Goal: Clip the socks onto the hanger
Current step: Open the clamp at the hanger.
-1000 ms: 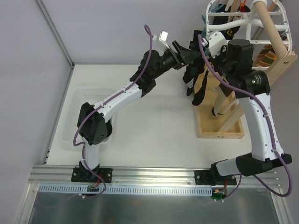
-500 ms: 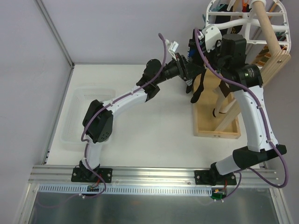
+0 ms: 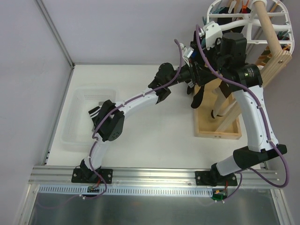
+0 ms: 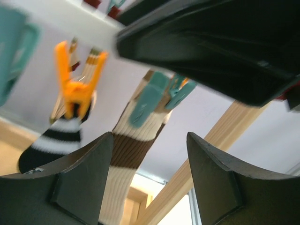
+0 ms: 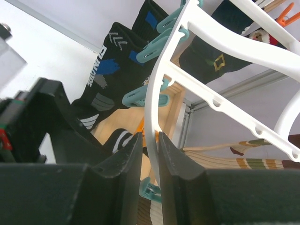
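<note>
The white hanger (image 3: 244,19) hangs from a wooden pole stand at the far right, ringed by teal and orange pegs. My right gripper (image 5: 150,137) is shut on its white rim (image 5: 157,89); in the top view the right gripper (image 3: 206,36) sits at the hanger's left edge. Black socks (image 5: 115,65) with lettering hang from teal pegs (image 5: 140,97). My left gripper (image 4: 150,136) is open and empty just under the hanger, below the right gripper. It faces a cream and brown sock (image 4: 129,145) on a teal peg and a black and white striped sock (image 4: 58,140) on an orange peg (image 4: 75,86).
The wooden stand's pole (image 3: 272,35) and tray base (image 3: 220,126) stand at the right. A translucent basket (image 3: 77,117) sits at the left with a striped sock (image 3: 95,112) in it. Black socks (image 3: 199,91) dangle beside the left gripper (image 3: 194,70).
My left arm has stretched further right and closer under the hanger's edge. My right gripper has shifted up and left along the hanger. The sock in the basket has come into view.
</note>
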`<state>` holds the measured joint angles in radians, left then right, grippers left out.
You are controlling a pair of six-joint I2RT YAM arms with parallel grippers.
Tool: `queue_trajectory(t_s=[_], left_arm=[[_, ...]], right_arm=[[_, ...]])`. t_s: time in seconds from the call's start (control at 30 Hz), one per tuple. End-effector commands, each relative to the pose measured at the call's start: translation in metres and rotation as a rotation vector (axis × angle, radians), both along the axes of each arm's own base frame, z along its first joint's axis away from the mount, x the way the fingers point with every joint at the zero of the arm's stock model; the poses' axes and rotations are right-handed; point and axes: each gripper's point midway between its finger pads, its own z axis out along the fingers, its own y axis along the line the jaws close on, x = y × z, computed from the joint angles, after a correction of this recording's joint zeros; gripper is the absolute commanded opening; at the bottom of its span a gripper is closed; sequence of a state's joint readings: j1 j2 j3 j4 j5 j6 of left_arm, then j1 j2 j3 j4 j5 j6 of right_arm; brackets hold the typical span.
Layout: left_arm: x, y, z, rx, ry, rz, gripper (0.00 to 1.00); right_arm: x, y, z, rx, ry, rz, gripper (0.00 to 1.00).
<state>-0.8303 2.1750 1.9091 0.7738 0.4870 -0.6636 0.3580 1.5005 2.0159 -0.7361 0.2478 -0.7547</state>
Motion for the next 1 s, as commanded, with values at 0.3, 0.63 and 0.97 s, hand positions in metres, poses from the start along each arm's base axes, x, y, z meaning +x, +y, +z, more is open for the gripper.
queue_trajectory(t_s=[0.3,0.63,0.97], left_arm=[[-0.001,-0.020,0.043,-0.132,-0.115,0.019,0.69],[0.005,-0.034,0.038,-0.145,-0.150,0.028,0.72],[0.005,-0.040,0.029,-0.157,-0.152,0.023,0.66]], right_arm=[[-0.003,0.007,0.017,0.060,-0.060,0.023,0.21],[-0.003,0.006,0.016,0.053,-0.059,0.022,0.21],[0.001,0.006,0.016,0.048,-0.063,0.020,0.20]])
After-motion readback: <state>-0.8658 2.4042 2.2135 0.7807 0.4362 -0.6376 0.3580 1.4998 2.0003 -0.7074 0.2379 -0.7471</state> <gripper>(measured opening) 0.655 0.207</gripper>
